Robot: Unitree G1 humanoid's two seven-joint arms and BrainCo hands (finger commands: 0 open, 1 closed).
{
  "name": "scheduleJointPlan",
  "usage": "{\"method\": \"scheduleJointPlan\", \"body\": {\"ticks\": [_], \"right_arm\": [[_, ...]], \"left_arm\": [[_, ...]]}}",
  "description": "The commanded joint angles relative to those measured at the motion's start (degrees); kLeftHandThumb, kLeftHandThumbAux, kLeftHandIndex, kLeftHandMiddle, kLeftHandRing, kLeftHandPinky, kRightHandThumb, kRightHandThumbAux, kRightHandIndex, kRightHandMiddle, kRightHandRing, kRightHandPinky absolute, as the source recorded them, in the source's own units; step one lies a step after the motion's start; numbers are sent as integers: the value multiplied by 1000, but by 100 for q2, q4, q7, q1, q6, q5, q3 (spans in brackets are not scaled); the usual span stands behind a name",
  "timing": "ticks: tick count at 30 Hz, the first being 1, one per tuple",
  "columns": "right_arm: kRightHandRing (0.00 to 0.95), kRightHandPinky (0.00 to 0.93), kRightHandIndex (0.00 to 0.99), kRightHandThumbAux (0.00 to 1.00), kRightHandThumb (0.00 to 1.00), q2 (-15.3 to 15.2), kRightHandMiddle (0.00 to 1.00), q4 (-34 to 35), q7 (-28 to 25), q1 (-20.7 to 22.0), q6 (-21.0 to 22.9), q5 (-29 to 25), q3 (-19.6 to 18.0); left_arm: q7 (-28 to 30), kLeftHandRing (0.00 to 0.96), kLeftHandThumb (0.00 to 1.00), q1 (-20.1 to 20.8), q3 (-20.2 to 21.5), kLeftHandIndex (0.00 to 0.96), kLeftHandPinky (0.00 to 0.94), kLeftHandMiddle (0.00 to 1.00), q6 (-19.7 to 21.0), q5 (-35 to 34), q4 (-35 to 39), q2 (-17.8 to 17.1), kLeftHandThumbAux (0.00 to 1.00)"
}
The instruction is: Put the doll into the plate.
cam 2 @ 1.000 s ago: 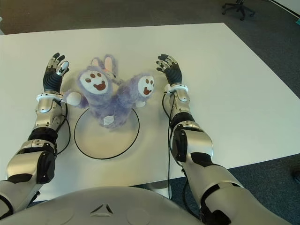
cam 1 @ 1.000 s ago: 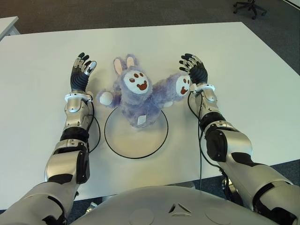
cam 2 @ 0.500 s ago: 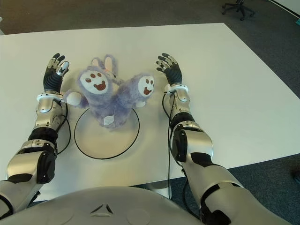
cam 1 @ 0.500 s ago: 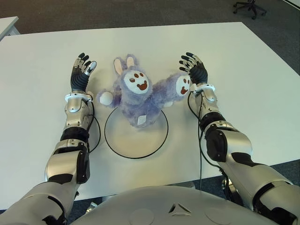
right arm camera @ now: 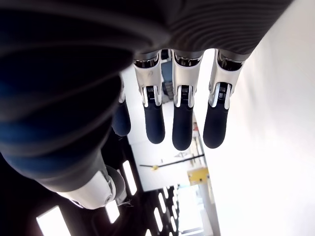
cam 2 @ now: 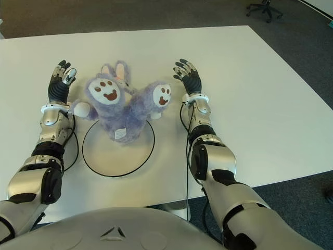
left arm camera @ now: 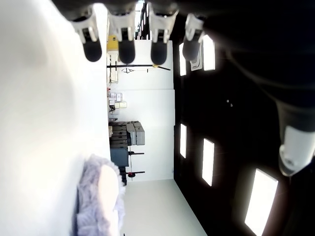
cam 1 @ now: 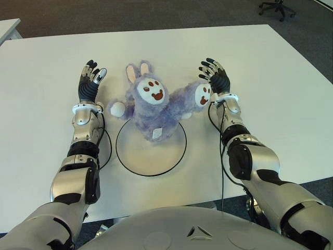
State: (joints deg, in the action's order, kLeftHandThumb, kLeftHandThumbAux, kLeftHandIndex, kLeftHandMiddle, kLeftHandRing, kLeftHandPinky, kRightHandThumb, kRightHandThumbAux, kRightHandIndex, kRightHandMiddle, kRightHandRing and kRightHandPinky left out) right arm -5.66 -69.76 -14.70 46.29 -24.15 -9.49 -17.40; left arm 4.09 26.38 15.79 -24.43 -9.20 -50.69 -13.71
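One plate (cam 1: pixel 130 156), a flat white disc with a thin dark rim, lies on the white table (cam 1: pixel 291 104) nearest the robot's body, between its two forearms. Only the doll (cam 1: pixel 153 107) is in it, and only partly: the lower body, with a small white tag, sits over the far part of the rim, while the near half of the plate is bare. Doll is a purple furry rabbit, lying on its back, feet raised toward the camera, ears pointing away from the robot. Its round white paw reaches toward the robot's left, and a foot with a brown paw print sticks out toward the right, beyond the rim.

Left hand (cam 1: pixel 89 83) shows just left of the doll's white paw, fingers extended and spread, holding nothing; apart from the doll. Right hand (cam 1: pixel 214 78) shows just beside the printed foot, fingers likewise straight and splayed, empty; contact with the foot cannot be told.

Beyond the table: dark carpet and an office chair (cam 1: pixel 277 8).
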Motion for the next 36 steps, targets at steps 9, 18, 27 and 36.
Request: {"method": "scheduleJointPlan", "body": {"ticks": [9,18,27,36], "right_arm": [[262,315,187,748,514,92,239,-224,52,-354,240,-22,-7],[248,298,191,748,513,94,230,-236,77,-330,241,-21,-7],[242,299,189,749,515,83,225,-258,78,-292,275,-18,-8],[244,300,187,753,505,71,228,-277,68,-261,296,-24,-16]], "left_arm": [[-171,65,0,-548,-37,0,43,84,221,9,-318,398,531],[-265,60,0,-505,-84,0,42,75,314,86,-340,366,521],[-341,59,0,-441,-119,0,40,71,389,129,-379,344,520],[-403,67,1,-384,-159,0,62,76,458,172,-425,321,518]]}}
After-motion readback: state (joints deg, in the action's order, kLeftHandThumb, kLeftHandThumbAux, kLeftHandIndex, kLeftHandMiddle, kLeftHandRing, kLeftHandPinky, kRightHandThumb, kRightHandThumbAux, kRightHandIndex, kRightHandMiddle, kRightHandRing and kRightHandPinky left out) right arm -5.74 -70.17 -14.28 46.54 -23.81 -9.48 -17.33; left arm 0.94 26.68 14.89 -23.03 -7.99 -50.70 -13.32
